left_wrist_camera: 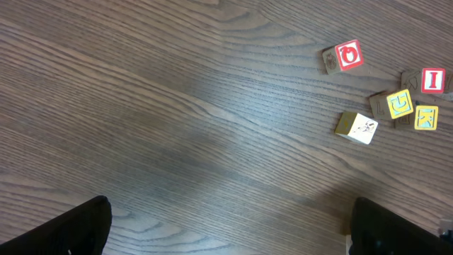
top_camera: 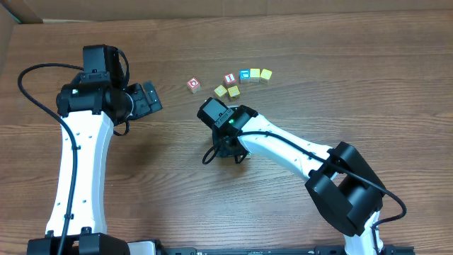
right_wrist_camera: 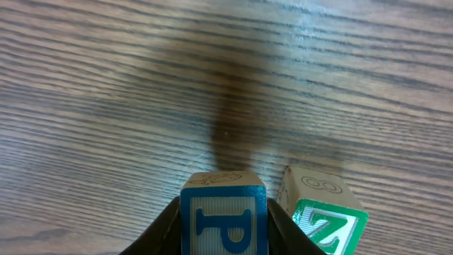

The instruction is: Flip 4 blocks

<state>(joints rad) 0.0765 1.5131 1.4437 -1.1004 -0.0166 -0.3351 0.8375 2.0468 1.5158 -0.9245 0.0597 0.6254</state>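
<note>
In the right wrist view my right gripper [right_wrist_camera: 224,225] is shut on the blue "P" block [right_wrist_camera: 224,216], with a finger pressed against each side, low over the table. The green "Z" block [right_wrist_camera: 324,216] rests on the wood just to its right, tilted, close to the finger. From overhead the right wrist hides both. The red "O" block [top_camera: 193,86] and the whitish block [left_wrist_camera: 357,128] lie at the back of the table. My left gripper [top_camera: 150,99] hangs open and holds nothing, left of the red "O" block [left_wrist_camera: 345,56].
Behind the right arm lies a cluster of other cubes: a red "1" cube [top_camera: 230,78], a yellow cube [top_camera: 233,91], a blue cube [top_camera: 245,75] and two more yellow cubes [top_camera: 260,74]. A cardboard wall [top_camera: 14,28] borders the far left corner.
</note>
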